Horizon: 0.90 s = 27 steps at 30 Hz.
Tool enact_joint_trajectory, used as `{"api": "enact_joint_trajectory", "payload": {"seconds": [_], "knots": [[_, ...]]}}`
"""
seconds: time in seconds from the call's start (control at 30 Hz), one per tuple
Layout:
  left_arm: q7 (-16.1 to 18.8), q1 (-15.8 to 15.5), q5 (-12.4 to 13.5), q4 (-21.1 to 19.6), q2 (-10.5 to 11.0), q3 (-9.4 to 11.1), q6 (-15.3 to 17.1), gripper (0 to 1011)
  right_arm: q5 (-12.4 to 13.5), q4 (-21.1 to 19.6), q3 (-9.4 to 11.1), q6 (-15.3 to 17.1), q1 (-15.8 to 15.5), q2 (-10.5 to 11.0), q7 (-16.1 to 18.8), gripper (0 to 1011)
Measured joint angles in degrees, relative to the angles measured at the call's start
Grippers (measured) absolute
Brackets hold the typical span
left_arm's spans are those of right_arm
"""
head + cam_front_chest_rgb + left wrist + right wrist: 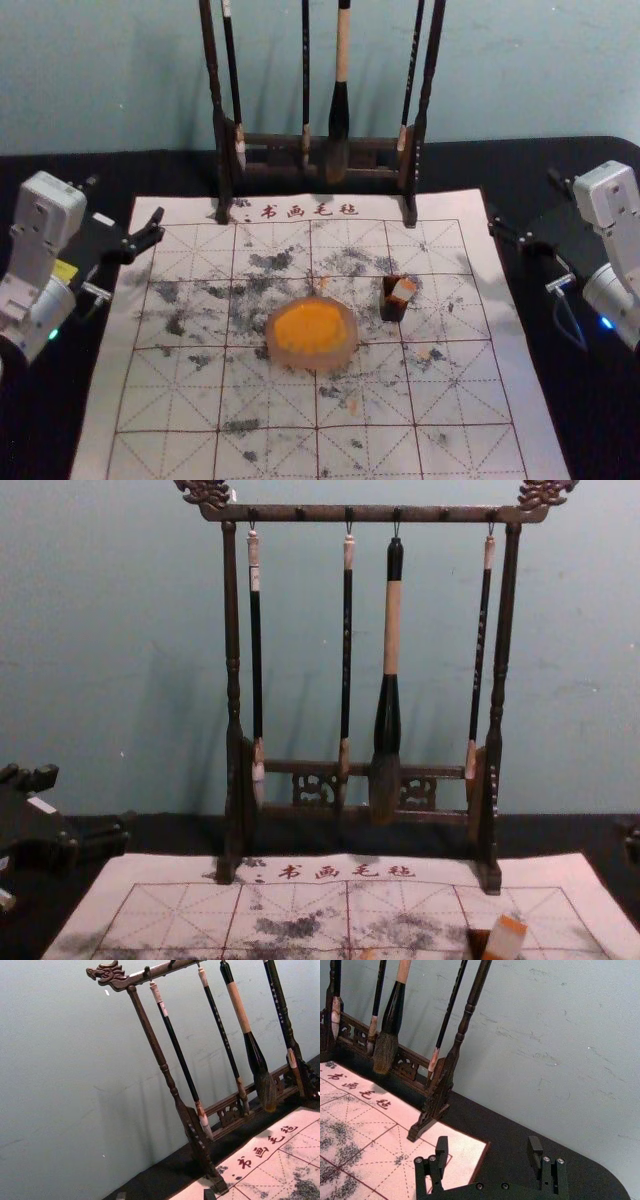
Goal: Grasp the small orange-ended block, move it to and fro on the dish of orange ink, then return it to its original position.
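In the head view my left gripper (pixel 125 200) is open at the mat's far left corner, and my right gripper (pixel 522 198) is open off its far right corner. Both are apart from the block and dish. The left wrist view has the left gripper's (pixel 165 1195) tips low in the picture; the right gripper (pixel 488 1144) has nothing between its fingers. The white block (pixel 401 291) with an orange end leans, tilted, on a small dark holder (pixel 392 308). Left of it sits the round dish (pixel 312 363) of orange ink. In the chest view, the block's (pixel 506 940) orange end points up.
Behind the dish and block stands a dark wooden brush rack (pixel 232 690) with several hanging brushes, including a thick one (pixel 391 630). An ink-stained gridded mat (pixel 260 450) lies over the black table (pixel 80 400). A wall rises behind.
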Motion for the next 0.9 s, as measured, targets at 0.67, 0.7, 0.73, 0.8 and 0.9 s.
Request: {"api": "enact_joint_trajectory", "payload": {"seconds": [0.67,0.7,0.73,0.8,0.9], "knots": [[0.00,0.00,0.00,0.00,0.00,0.00,0.00,1001,0.00,0.00,0.00,0.00,0.00,0.00,0.00,1002],[0.00,0.00,0.00,0.00,0.00,0.00,0.00,1001,0.00,0.00,0.00,0.00,0.00,0.00,0.00,1002],[0.00,0.00,0.00,0.00,0.00,0.00,0.00,1001,0.00,0.00,0.00,0.00,0.00,0.00,0.00,1002],[0.00,0.00,0.00,0.00,0.00,0.00,0.00,1001,0.00,0.00,0.00,0.00,0.00,0.00,0.00,1003],[0.00,0.00,0.00,0.00,0.00,0.00,0.00,1001,0.00,0.00,0.00,0.00,0.00,0.00,0.00,1003]]}}
